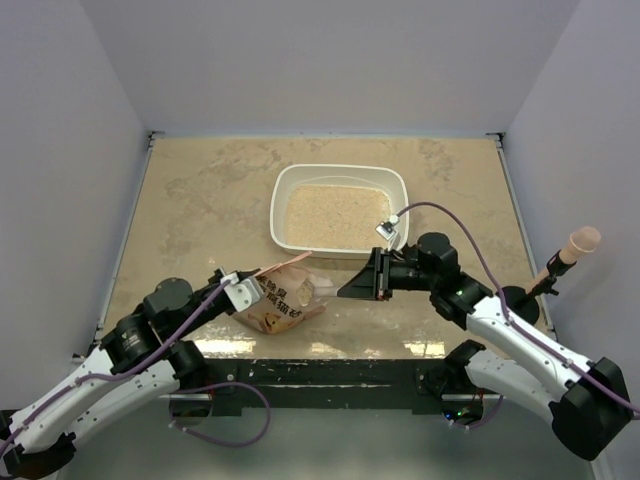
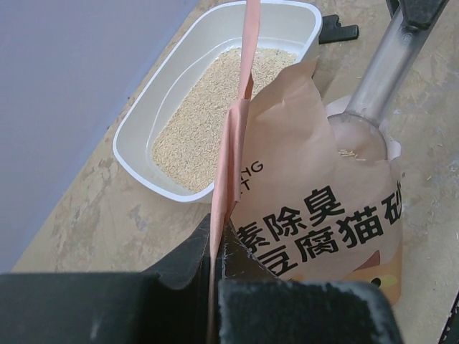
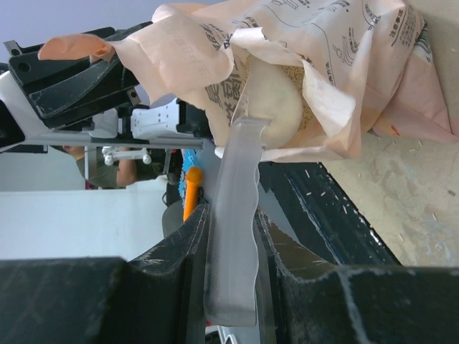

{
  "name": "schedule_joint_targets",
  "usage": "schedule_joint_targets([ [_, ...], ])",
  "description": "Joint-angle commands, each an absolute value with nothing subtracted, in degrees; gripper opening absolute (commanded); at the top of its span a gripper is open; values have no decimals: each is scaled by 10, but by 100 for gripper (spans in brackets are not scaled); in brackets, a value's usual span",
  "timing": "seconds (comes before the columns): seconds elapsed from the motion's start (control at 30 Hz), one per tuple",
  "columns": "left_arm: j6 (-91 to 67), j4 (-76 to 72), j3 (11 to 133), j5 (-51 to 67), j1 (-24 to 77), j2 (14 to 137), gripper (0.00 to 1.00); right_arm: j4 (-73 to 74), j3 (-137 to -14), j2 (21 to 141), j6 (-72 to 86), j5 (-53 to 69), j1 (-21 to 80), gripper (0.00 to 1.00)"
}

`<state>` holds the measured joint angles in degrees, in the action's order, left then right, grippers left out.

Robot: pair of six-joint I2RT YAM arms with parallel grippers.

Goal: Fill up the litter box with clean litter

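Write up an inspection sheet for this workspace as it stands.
Surface: mottled beige table; a few loose grains beside the bag.
Job's things: litter box at mid-table, clean litter covering its floor; bag in front of it, mouth open.
Clutter: peach-tipped tool at the right edge.
Grippers: left gripper shut on the bag's top edge; right gripper shut on the handle of the scoop, its bowl in the bag's mouth.
Cables: purple cable arcs over the right arm; another runs along the left arm.
Surroundings: plain grey walls on three sides.
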<state>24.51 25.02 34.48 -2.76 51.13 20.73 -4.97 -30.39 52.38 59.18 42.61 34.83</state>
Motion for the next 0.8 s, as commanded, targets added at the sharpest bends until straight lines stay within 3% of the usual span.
schedule_joint_targets([
  [0.0,231,217,342,-21,513,198,0,-12,-316,486,591,419,346,0],
  [0.77,233,214,338,-6,512,178,0,-172,-112,265,790,379,343,0],
])
